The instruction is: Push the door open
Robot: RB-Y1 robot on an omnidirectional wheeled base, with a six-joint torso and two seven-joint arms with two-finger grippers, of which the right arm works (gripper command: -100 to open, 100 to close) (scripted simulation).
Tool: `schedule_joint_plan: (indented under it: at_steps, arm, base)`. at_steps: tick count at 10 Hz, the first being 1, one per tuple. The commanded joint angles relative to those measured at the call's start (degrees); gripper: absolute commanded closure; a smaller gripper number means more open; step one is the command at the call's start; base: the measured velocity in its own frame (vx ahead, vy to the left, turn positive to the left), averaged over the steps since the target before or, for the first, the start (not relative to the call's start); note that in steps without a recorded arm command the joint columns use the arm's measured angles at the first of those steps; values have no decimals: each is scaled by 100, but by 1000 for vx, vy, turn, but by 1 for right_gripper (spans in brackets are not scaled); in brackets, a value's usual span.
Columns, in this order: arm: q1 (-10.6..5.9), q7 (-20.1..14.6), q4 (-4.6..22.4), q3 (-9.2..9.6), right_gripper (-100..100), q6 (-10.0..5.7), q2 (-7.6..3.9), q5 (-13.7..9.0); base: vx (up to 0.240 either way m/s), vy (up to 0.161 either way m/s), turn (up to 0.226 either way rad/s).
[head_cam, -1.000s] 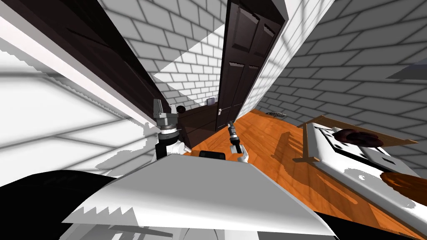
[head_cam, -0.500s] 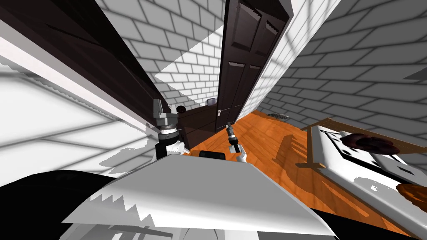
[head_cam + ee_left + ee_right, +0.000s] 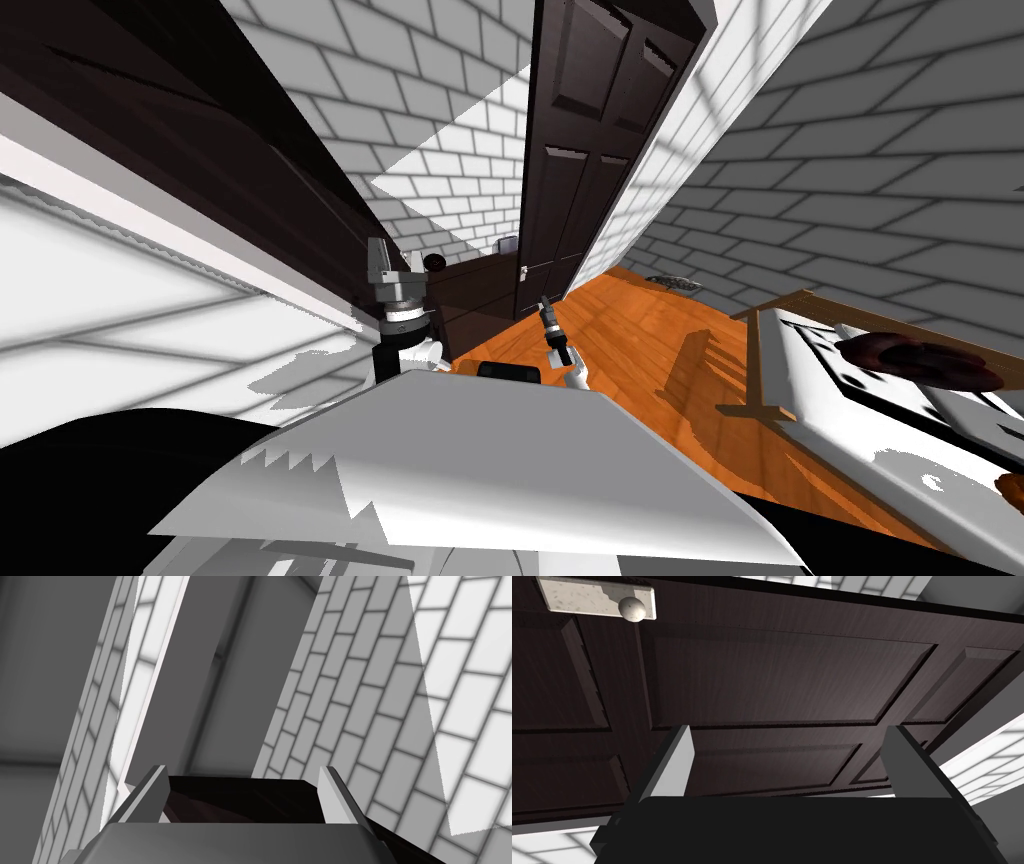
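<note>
1. the right gripper [image 3: 789,731] has its two blades spread wide with nothing between them, and it points squarely at the dark panelled door [image 3: 792,676].
2. the door stands ahead of me at the far end of the orange wooden floor [image 3: 650,340], between pale brick-patterned walls. its pale round knob [image 3: 631,608] sits on a speckled plate [image 3: 577,598], well apart from the blades.
3. the left gripper [image 3: 392,262] is raised at my left side, its blades likewise spread and empty.
4. the step in hand, as i judge it, is the approach. the right hand is lined up on a recessed panel, and the fingertips look short of the wood, though i cannot tell for certain.
5. the next move calls for carrying the hand forward until the blades meet the panel. a steady push should follow, best placed toward the knob's edge where the door likely swings most freely.
</note>
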Motion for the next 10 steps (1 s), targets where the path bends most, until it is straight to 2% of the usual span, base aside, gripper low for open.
schedule_joint_plan:
  at_steps: [1,10]
  arm:
    - [-73,-55,178,27,-100,-25,7,41]
    - [-528,-279,1327,129,-100,-278,105,235]
  base:
    - [91,-68,46]
    - [78,-81,44]
